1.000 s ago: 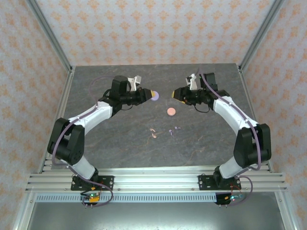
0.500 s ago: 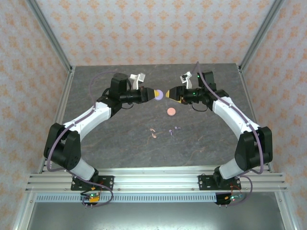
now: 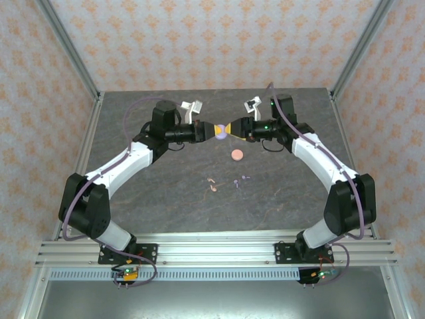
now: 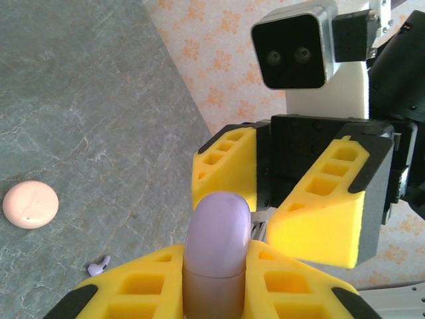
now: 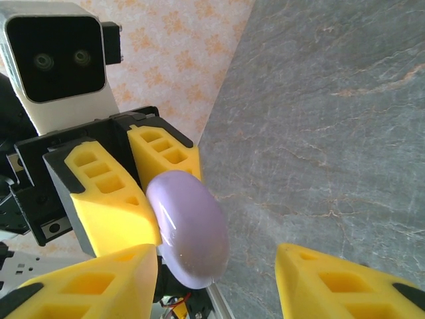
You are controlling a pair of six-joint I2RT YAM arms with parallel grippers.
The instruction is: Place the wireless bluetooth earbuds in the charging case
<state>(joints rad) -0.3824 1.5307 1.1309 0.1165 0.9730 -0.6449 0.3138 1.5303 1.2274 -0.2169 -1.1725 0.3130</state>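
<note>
A lilac charging case (image 3: 221, 133) hangs in the air above the far middle of the table, with my left gripper (image 3: 215, 131) shut on it. In the left wrist view the case (image 4: 218, 239) stands on edge between my yellow fingers (image 4: 139, 286). My right gripper (image 3: 231, 129) faces it tip to tip and is open. Its fingers (image 5: 345, 282) straddle the case (image 5: 189, 226), with a clear gap on one side. A pink charging case (image 3: 236, 155) lies shut on the table. Two pink earbuds (image 3: 212, 183) and two lilac earbuds (image 3: 240, 180) lie loose nearer the front.
The dark stone table (image 3: 166, 206) is fenced by metal posts (image 3: 66, 46) and patterned walls. A lilac earbud (image 4: 98, 267) and the pink case (image 4: 30, 204) appear below in the left wrist view. Both arms arch inward over the far half.
Both grippers moved toward each other. The right gripper crossed the gap and now has its fingers around the lilac case held by the left.
</note>
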